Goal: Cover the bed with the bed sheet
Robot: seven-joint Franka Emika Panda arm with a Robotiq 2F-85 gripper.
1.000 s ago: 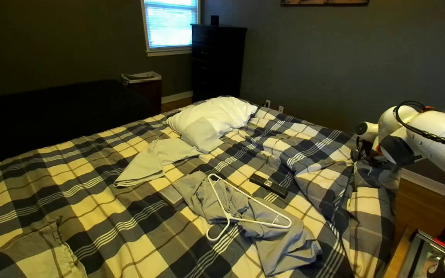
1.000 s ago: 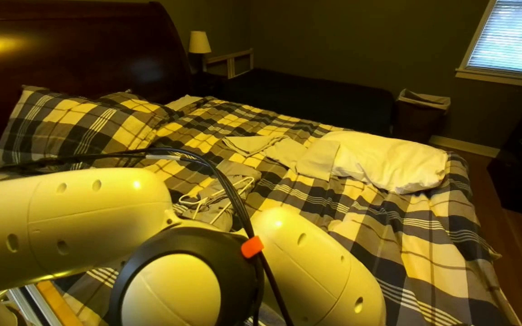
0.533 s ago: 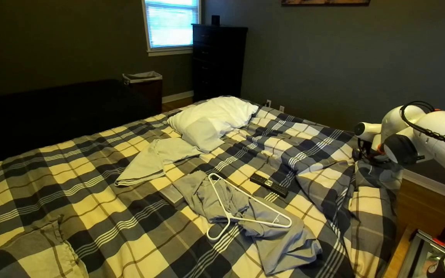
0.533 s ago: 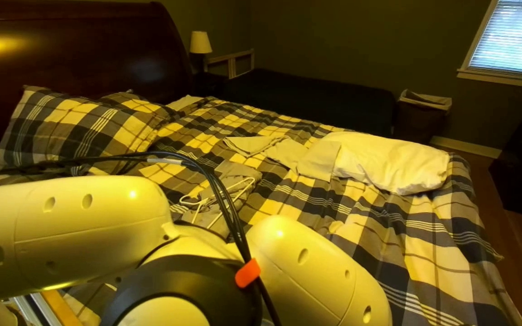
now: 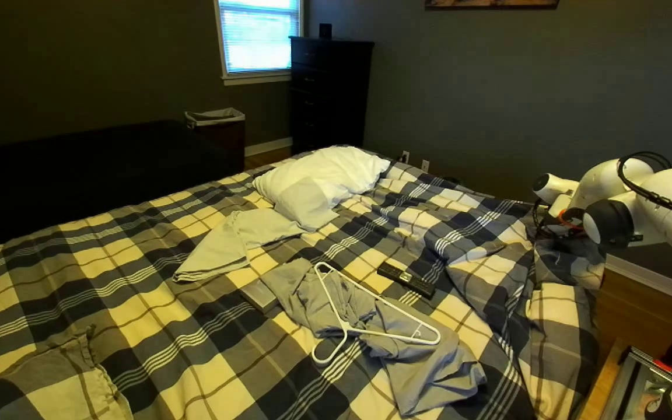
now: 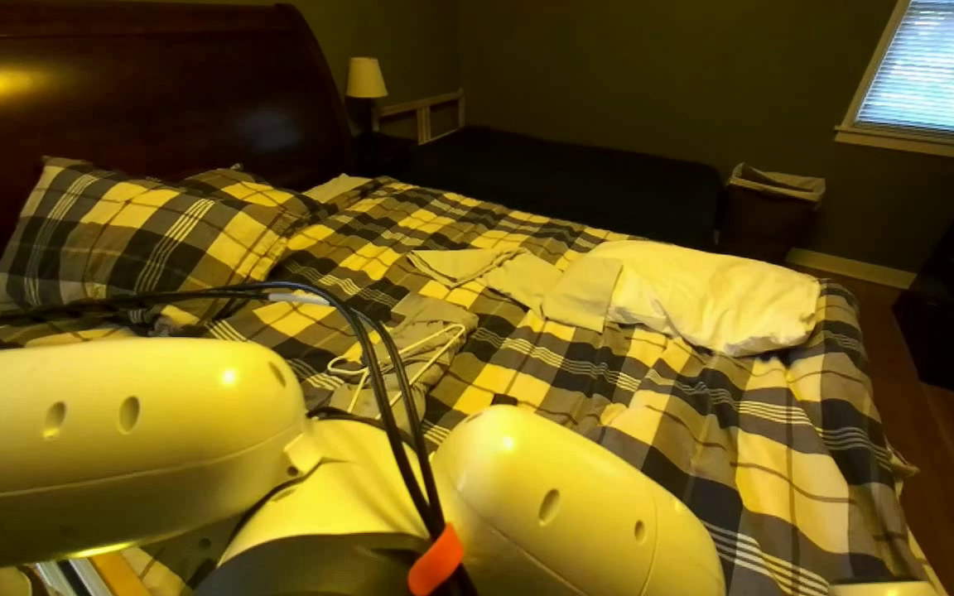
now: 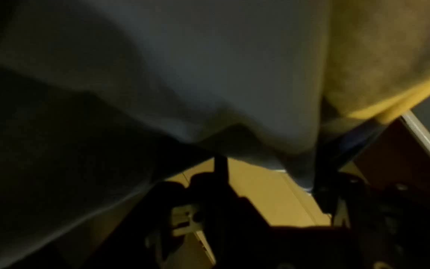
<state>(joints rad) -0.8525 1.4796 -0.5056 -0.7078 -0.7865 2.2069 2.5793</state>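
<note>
Nearest in the wrist view, the dark end effector [image 7: 271, 172] is seen with jaws parted, nothing evidently gripped. Beside them, contact uncertain, a fold is apparently formed by the large, soft navy-and-yellow plaid bed sheet [image 5: 347, 248], spread leftward from there, in an exterior view, over the wide, dark-wood bed [image 6: 195, 99]. That fold should probably be backed away from next.

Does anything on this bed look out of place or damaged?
A white pillow lies far from the headboard, where plaid pillows rest. A hanger, lying on crumpled gray cloth, is odd clutter on the bed sheet, which is rumpled along one side. No damage shows.
</note>
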